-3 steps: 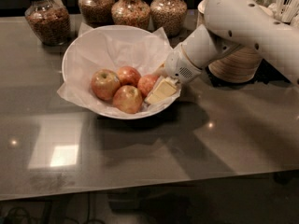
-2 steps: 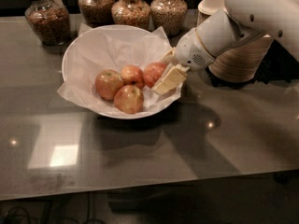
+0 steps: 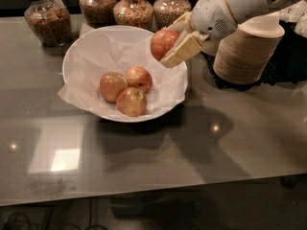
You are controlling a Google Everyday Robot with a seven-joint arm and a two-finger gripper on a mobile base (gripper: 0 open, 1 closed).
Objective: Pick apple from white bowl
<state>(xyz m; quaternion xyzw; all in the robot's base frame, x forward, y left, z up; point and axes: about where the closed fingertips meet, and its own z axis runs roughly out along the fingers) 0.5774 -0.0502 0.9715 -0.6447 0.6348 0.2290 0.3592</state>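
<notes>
The gripper (image 3: 171, 44) squeezes the red apple (image 3: 160, 42) above the white bowl (image 3: 76, 51). Next, I think: lift it away, holding tight.

Pinkish-red apple (image 3: 162, 42) in seemingly cream hand (image 3: 171, 45) above white bowl (image 3: 72, 56)

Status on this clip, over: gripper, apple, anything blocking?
Gripper over right side of bowl, jaws shut on apple. Apple clear of bowl. Three other apples below; nothing blocking.
</notes>
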